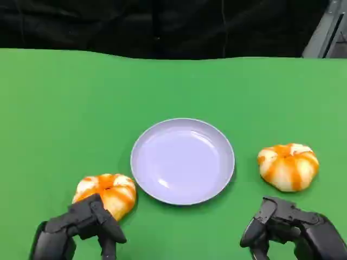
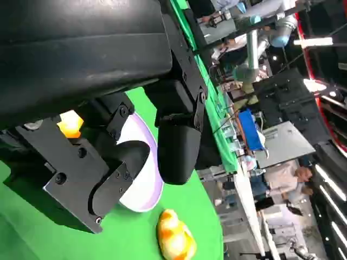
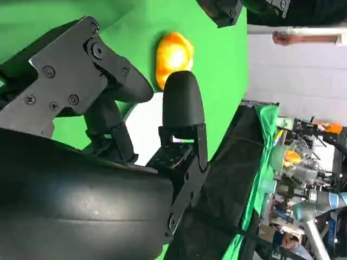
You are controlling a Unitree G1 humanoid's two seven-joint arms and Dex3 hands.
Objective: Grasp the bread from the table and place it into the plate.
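Head view, left to right: the left hand point(image 1: 81, 227) hovers above the green worktop point(image 1: 54, 108), fingers nearly closed and holding nothing, its fingertips still clear of the left bun point(image 1: 107, 192). The bun lies just beside the plate point(image 1: 182, 161), which is bare. Well to the right lies a second bun point(image 1: 288, 166), with the right hand point(image 1: 290, 227) near it, fingers nearly closed and holding nothing.

I judge the task is at the reach, before any grasp. Next, the left hand should open, move forward over its bun and close around it, then lift it across to the plate.

Both hands are cut off by the frame's lower edge, and the left hand hides the bun's near side.
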